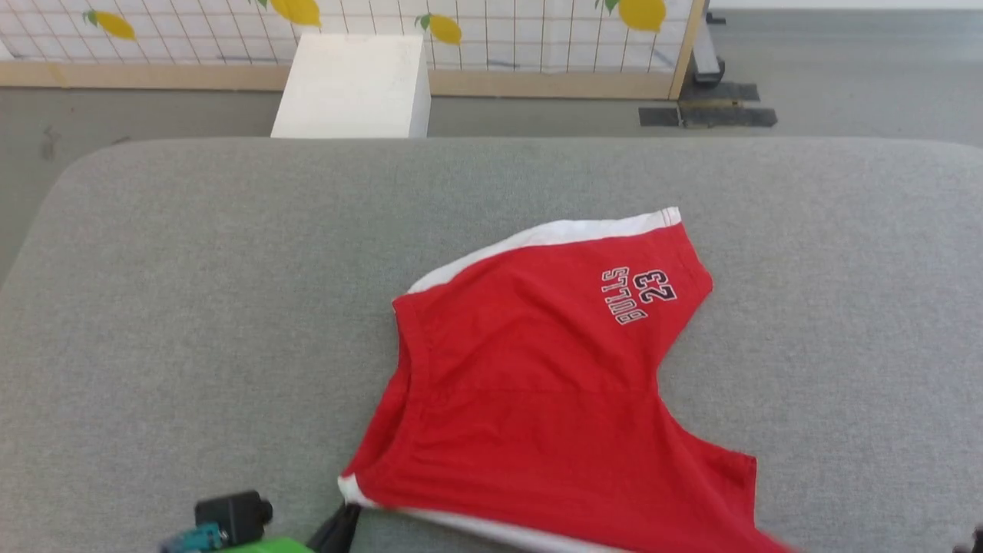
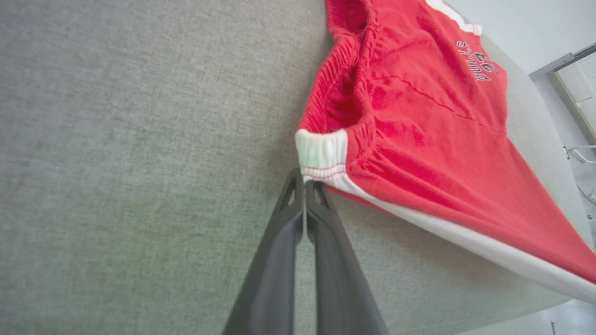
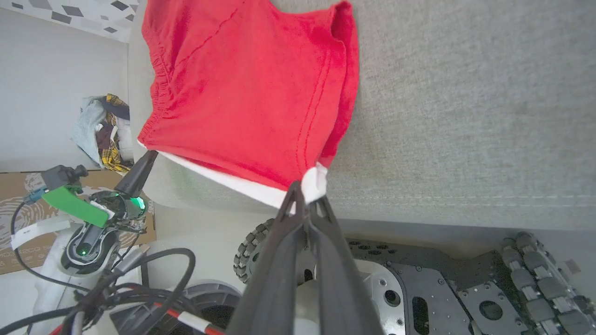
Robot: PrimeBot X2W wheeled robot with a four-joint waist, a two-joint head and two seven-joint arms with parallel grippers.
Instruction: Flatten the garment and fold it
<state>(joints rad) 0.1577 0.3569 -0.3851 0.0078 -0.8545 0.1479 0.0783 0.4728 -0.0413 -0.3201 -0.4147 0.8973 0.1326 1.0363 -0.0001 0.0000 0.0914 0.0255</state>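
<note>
The garment [image 1: 537, 384] is a pair of red shorts with white trim and "BULLS 23" print, lying on the grey padded table [image 1: 192, 307]. Its near white-banded edge runs taut between my two grippers, slightly off the surface. My left gripper [image 2: 305, 181] is shut on the white waistband corner [image 2: 322, 156] and shows in the head view as dark fingers [image 1: 342, 526] at the bottom. My right gripper [image 3: 305, 197] is shut on the other white corner [image 3: 315, 181], out past the table's near edge. The left gripper [image 3: 145, 160] also shows in the right wrist view.
A white box [image 1: 353, 84] and a lemon-print grid panel [image 1: 476, 31] stand on the floor beyond the table. My wheeled base [image 3: 419, 279] lies below the near edge. A clothes pile [image 3: 100, 130] and a cardboard box [image 3: 18, 186] sit to the side.
</note>
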